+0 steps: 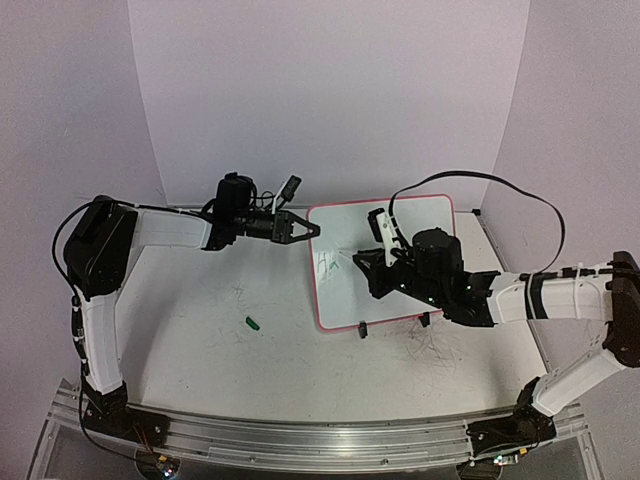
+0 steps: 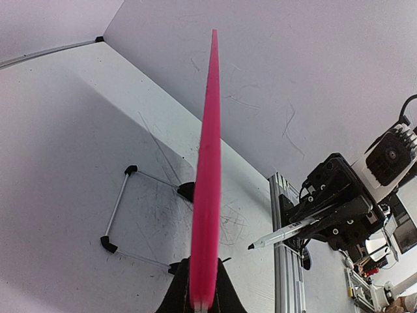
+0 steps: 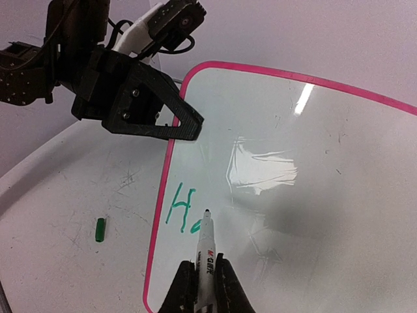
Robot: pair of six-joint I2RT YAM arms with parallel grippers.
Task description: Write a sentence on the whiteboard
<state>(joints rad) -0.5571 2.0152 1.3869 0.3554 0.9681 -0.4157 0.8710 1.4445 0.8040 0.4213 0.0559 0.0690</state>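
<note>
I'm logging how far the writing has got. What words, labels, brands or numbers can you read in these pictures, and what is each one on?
"H", then a second letter only partly drawn: green lettering on the whiteboard.
Red and black print on the marker barrel: too blurred to read.
The same green lettering in the top view: too small to read.
No other text is legible.

Setting: robotics lab, a boxed test cell.
Enclosure: plain pale walls (image 1: 330, 90) on three sides.
Surface: white worktop (image 1: 200, 340), scuffed — grey scribble marks (image 1: 435, 350).
Mounting: aluminium rail (image 1: 310, 437) at near edge — two arm bases (image 1: 105, 405) bolted on.
</note>
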